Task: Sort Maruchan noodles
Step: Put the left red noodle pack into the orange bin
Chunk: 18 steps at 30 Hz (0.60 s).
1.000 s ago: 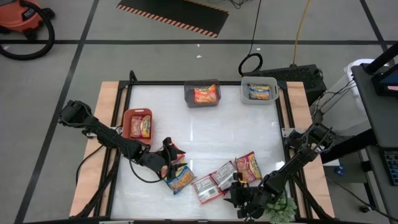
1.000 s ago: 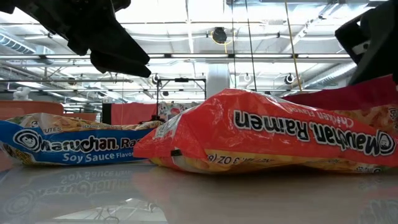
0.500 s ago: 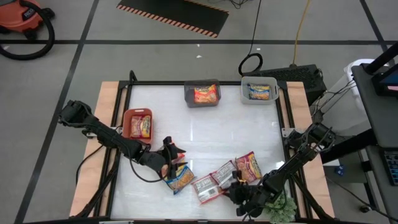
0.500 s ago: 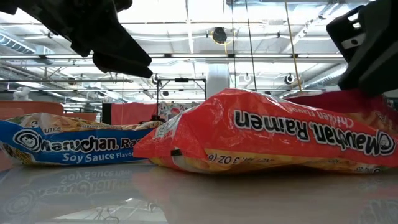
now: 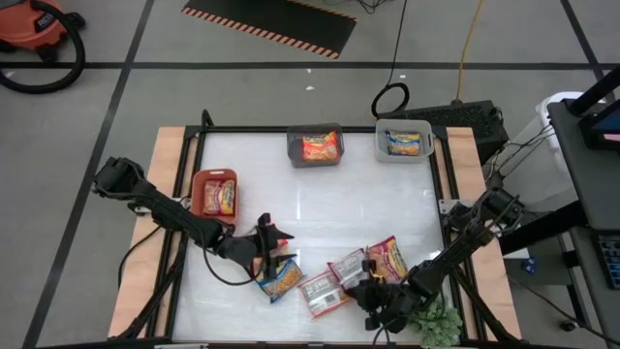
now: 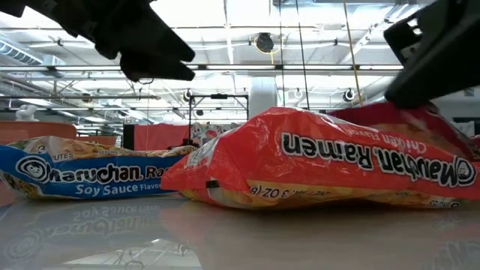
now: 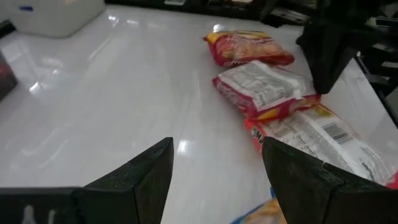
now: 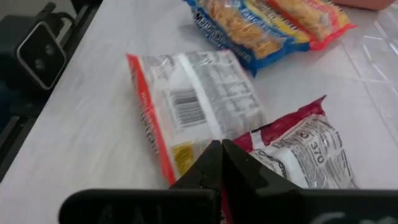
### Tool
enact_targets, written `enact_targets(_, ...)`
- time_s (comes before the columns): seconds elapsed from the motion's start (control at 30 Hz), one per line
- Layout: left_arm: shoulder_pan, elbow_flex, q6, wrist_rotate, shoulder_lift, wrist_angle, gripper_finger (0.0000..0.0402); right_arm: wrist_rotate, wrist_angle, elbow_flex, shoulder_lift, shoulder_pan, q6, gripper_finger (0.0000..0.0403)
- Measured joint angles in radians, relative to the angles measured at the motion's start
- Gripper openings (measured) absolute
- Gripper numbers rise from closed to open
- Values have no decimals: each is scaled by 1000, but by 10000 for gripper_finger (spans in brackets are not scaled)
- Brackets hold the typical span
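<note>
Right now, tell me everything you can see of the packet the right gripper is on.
The dark-red-trimmed packet is flat, crinkly plastic, lying back-side up with silvery-white printed text showing. It sits near the table's front edge, between the pack with a barcode and another red packet, its edge against the barcode pack. The right gripper is shut, its fingertips pinching the packet's near corner.

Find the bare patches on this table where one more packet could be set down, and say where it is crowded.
Free: the wide middle of the table, between the grey bin and white bin at the far edge and the packets nearer the arms; also beside the red bin. Crowded: the near edge, where five loose packets lie close together with the left gripper and right gripper over them.
</note>
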Motion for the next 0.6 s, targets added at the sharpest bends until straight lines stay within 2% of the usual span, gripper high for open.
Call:
enact_targets(0.37, -21, 0, 233, 13, 180, 271, 250, -5, 0, 0, -45, -43, -78, 0)
enact_targets(0.6, -19, 85, 381, 8, 264, 291, 250, -32, 0, 0, -45, -58, -160, 0)
